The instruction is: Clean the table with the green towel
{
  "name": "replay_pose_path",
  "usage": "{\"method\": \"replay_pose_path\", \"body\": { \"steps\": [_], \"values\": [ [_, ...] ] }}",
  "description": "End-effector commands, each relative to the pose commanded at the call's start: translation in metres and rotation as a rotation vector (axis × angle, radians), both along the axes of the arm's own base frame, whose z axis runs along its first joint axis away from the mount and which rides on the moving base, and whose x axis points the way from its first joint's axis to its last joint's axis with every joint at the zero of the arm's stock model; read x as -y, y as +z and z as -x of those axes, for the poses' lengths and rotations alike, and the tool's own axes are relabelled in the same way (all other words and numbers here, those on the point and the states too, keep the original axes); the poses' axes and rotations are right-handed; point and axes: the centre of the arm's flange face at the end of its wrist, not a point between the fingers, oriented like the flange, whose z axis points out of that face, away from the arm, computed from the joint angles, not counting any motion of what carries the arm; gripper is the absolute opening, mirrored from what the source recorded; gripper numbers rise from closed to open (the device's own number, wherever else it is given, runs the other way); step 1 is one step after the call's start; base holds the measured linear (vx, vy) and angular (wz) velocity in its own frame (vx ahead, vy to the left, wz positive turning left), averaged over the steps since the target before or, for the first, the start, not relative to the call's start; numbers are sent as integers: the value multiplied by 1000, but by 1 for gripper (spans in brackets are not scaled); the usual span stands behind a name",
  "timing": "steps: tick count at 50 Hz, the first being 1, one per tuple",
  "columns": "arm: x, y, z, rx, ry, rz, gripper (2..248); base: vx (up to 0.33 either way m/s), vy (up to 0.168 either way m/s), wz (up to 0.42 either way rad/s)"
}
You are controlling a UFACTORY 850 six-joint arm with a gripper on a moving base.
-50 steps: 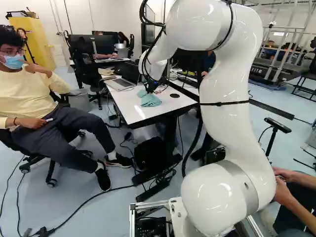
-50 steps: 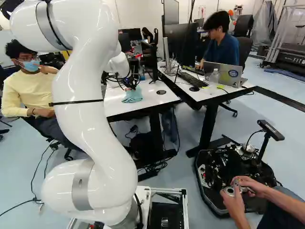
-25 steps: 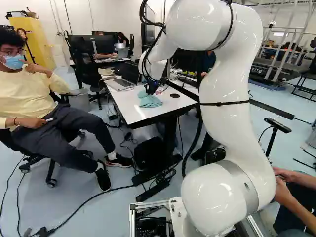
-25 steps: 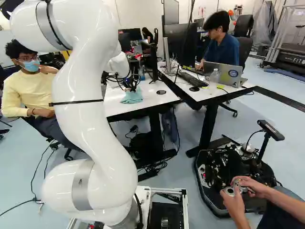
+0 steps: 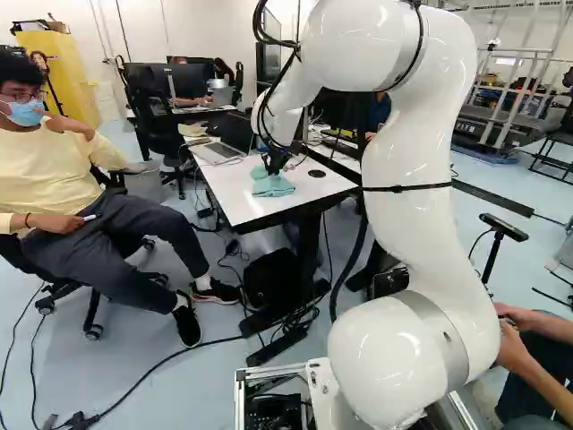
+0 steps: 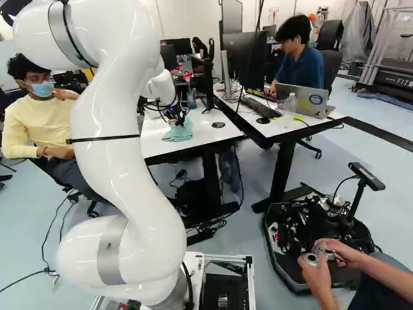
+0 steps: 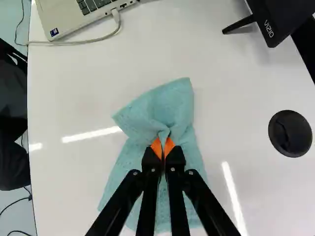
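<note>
One green towel [image 7: 167, 105] has slid a tiny bit farther from the round black cap [image 7: 290, 133] than a second ago, and my gripper [image 6: 177, 121] went with it. It's small in the base views, so I may be a little off about that slide. I see the fingers nearly pressed together, pinching a fold of the towel between their orange pads [image 7: 156, 147]. The towel lies near the cap, not touching it. It's thin and a bit bumpy, bunched at the pinch and fanned out both ways. The white table [image 7: 74, 88] is flat and shiny.
</note>
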Motion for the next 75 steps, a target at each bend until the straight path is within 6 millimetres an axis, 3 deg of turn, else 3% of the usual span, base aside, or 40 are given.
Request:
{"method": "replay_pose_path", "body": {
  "steps": [15, 28, 49, 62, 75],
  "values": [
    [-2, 0, 0, -1, 3, 0, 28, 0, 0, 0],
    [-20, 0, -1, 3, 31, -1, 28, 0, 0, 0],
    [-43, -3, -33, 33, 55, -7, 28, 0, 0, 0],
    [-30, -5, -51, 46, 30, -9, 28, 0, 0, 0],
    [-7, -5, -55, 46, -4, -8, 28, 0, 0, 0]
  ]
}}
